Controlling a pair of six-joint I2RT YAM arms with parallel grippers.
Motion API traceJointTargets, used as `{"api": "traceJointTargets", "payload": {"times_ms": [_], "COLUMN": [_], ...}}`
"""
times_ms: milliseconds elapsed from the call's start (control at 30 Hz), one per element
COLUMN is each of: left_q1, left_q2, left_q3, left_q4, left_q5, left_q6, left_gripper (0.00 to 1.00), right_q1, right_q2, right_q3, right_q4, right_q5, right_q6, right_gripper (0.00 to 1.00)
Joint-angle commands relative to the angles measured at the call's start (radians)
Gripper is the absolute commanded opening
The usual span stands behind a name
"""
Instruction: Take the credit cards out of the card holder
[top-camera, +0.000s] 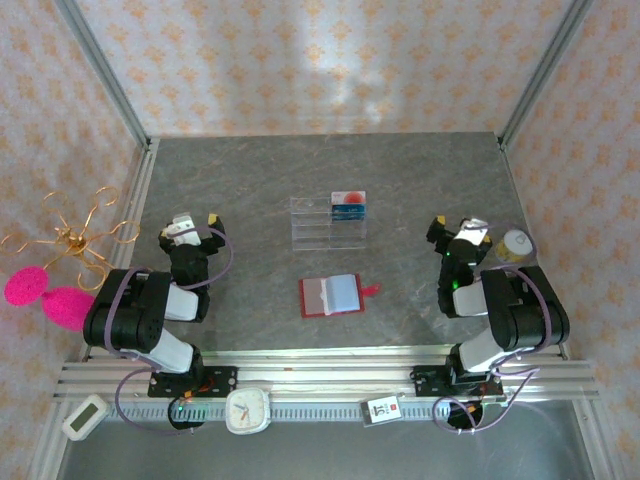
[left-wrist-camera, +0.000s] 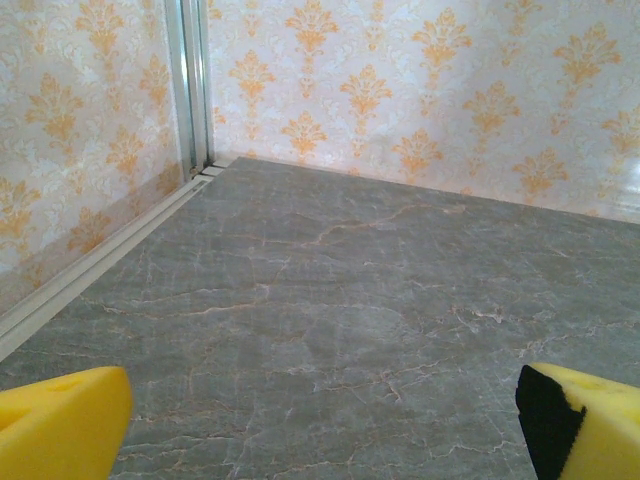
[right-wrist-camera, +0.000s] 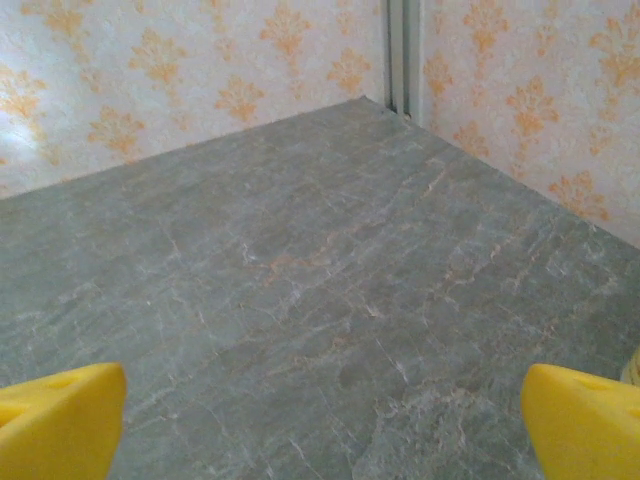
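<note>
clear rack (top-camera: 328, 226) mid-table | white clock (top-camera: 246, 410) on front rail | pink balls (top-camera: 62, 305), gold wire (top-camera: 72, 238) far left | grey marbled table (top-camera: 250, 180)

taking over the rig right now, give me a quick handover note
Claws: the left claw and the right claw are both open and empty, out to either side of the job.
Things: the card holder lies open on the table, mid-front, with neither claw touching it. A blue card sits in its right-hand sleeve. Behind it, the clear rack holds a pale card with a red mark.
Done: holder opened.
Left: pull the cards out of the holder.
</note>
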Motion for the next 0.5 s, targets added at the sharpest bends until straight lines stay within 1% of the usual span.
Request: {"api": "traceJointTargets", "payload": {"times_ms": [0,233,400,467], "left_q1": [-0.006,-0.006,-0.010,-0.013], "left_q2": [0.004,0.006,0.006,0.007], "left_q3": [-0.003,-0.001,0.024,0.022], "left_q4": [0.046,0.046,0.000,0.004], "left_q5": [-0.010,-0.009,0.057,0.055], "left_q6": [-0.008,-0.009,0.024,0.025], "left_gripper": [0.99,0.99,0.99,0.99], "right_q1": [-0.004,-0.005,-0.004,-0.004], "right_q2": [-0.001,-0.004,-0.005,-0.004], "right_q3": [-0.011,-0.012,-0.014,-0.013], "right_q4": [0.085,0.087,0.088,0.087], "right_q5": [-0.037,-0.037,-0.037,-0.037], "right_q6": [-0.003,-0.005,-0.005,-0.005], "right_gripper": [1.00,1.00,1.00,1.00]}}
